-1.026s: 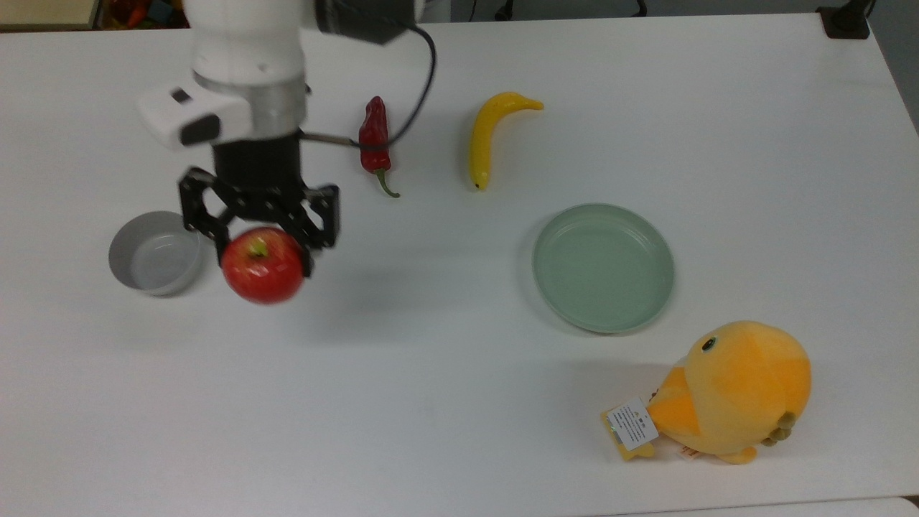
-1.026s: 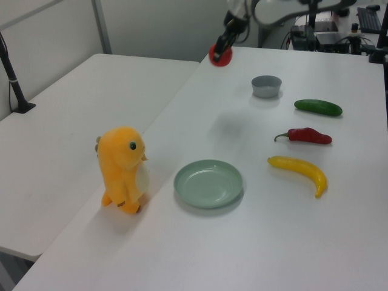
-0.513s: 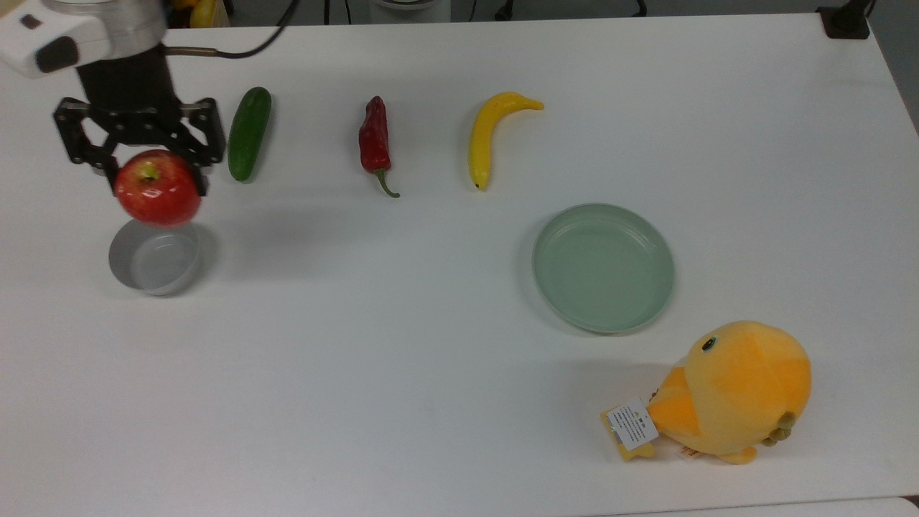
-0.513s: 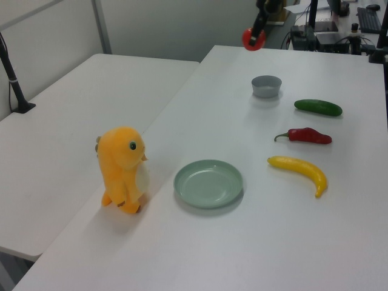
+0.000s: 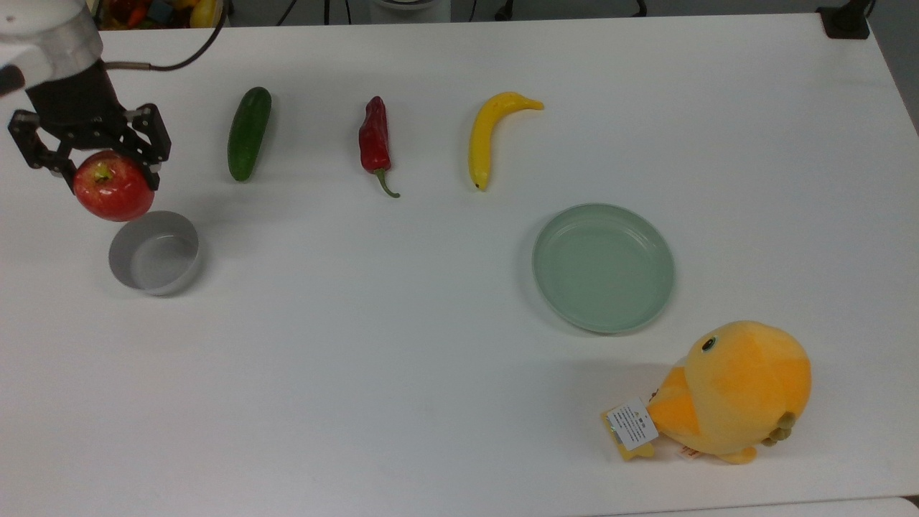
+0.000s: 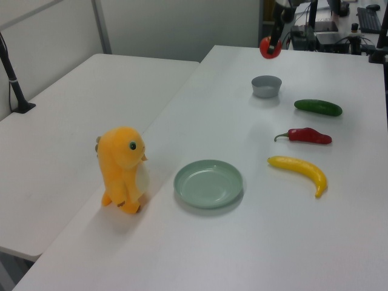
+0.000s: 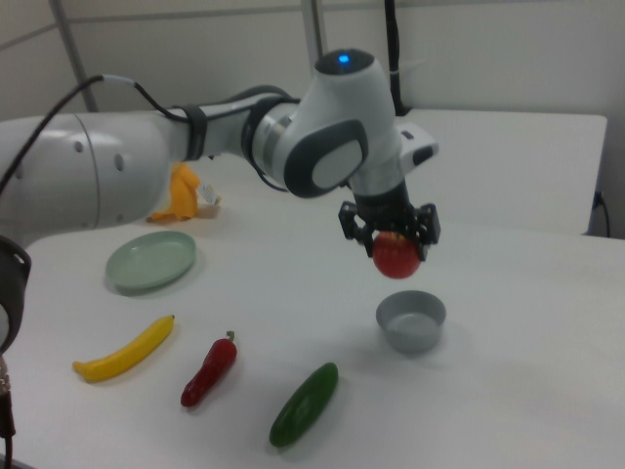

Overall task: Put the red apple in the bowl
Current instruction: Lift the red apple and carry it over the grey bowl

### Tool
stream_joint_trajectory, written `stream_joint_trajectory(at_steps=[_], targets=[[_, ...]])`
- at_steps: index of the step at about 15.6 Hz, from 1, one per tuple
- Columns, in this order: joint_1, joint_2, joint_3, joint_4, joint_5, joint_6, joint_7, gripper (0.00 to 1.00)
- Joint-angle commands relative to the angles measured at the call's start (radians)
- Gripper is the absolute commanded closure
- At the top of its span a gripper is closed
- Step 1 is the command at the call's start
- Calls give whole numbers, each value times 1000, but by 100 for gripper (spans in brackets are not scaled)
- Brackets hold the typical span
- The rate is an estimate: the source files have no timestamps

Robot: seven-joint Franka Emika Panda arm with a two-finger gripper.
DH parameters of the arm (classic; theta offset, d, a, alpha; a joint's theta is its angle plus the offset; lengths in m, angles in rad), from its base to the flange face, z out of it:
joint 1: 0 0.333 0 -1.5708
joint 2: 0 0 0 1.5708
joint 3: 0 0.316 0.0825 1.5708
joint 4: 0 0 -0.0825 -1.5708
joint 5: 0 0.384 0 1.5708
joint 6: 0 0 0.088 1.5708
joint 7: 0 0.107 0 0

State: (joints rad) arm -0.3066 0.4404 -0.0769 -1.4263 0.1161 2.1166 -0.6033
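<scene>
Nearest in the top view, at the lower right of the white surface [image 5: 431,373], a yellow plush chick [image 5: 732,391] lies with a paper tag at its left side. Farther in, up and to the left of the chick, sits a shallow pale green plate [image 5: 603,267], with nothing on it.

At the top view's left, about level with the plate, stands the grey bowl [image 5: 154,253], upright, its pale inside bare. Just beyond the bowl's far-left rim in the top view hangs the apple [image 5: 113,190], stem dimple facing up. The hand [image 5: 90,154] grips it from above, its black fingers closed against the apple's two sides. The right view shows the apple [image 7: 396,256] raised clear of the bowl [image 7: 411,320], above its far rim and not touching it. The left view places the apple [image 6: 269,47] above and beyond the bowl [image 6: 267,86].

Along the far side of the surface in the top view lie three items in a row, well apart: a green cucumber [image 5: 249,133] at left, a red chili [image 5: 375,140] in the middle, a yellow banana [image 5: 488,135] at right.
</scene>
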Motion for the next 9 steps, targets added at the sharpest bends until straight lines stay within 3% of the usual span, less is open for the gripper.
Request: stream_joint_trajectory(at_steps=[1, 4, 9], targets=[[-2, 1, -11, -77, 28, 65, -62, 93], [-3, 32, -11, -128, 30, 193, -55, 93], [0, 78, -12, -135, 74, 270, -52, 93]])
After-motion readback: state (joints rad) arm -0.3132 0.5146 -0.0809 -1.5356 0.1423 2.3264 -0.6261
